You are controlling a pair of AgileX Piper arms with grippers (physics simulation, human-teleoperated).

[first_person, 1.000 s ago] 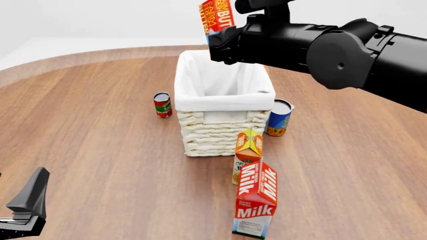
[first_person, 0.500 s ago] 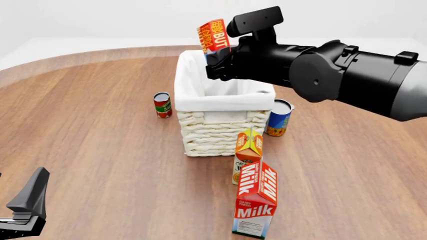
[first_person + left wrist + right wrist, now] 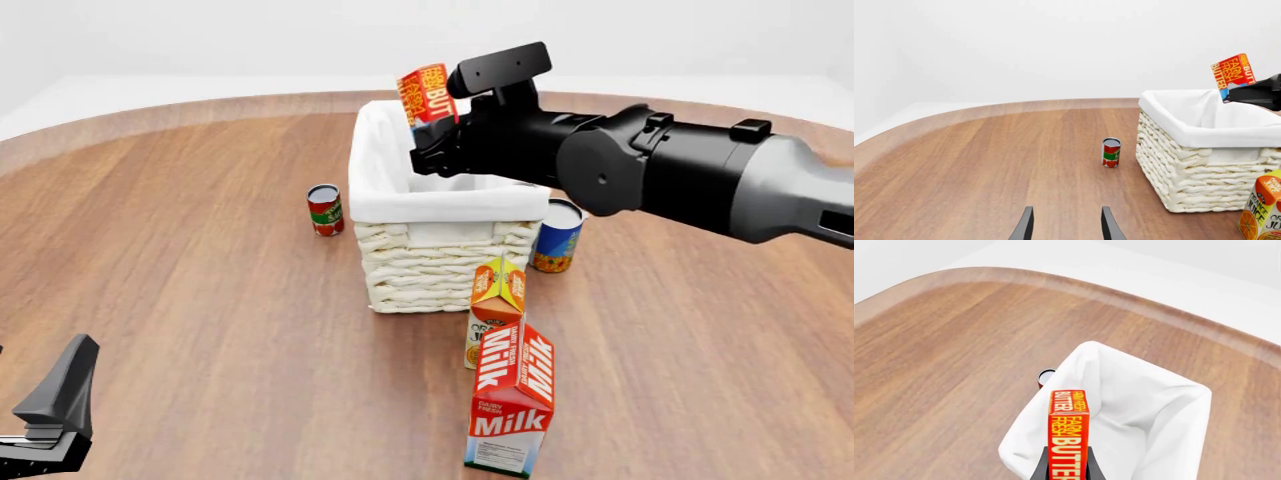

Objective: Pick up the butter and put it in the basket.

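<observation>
"BUTTER" on butter [image 3: 1068, 437]; "Milk" on carton [image 3: 511, 405]

One basket [image 3: 447, 250] stands on the worktop [image 3: 187, 280], and one butter box [image 3: 427, 93] is up above it. There are two cans: a small red one [image 3: 324, 209] and a taller blue-and-orange one [image 3: 558, 236]. There are two cartons, one juice [image 3: 497, 310] and one milk [image 3: 511, 398].

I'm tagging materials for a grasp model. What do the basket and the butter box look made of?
The basket: cream woven wicker, matte, going by its braided strands, with a white cloth lining folded over the rim. The butter: probably printed cardboard, smooth, with flat faces and sharp edges.
</observation>
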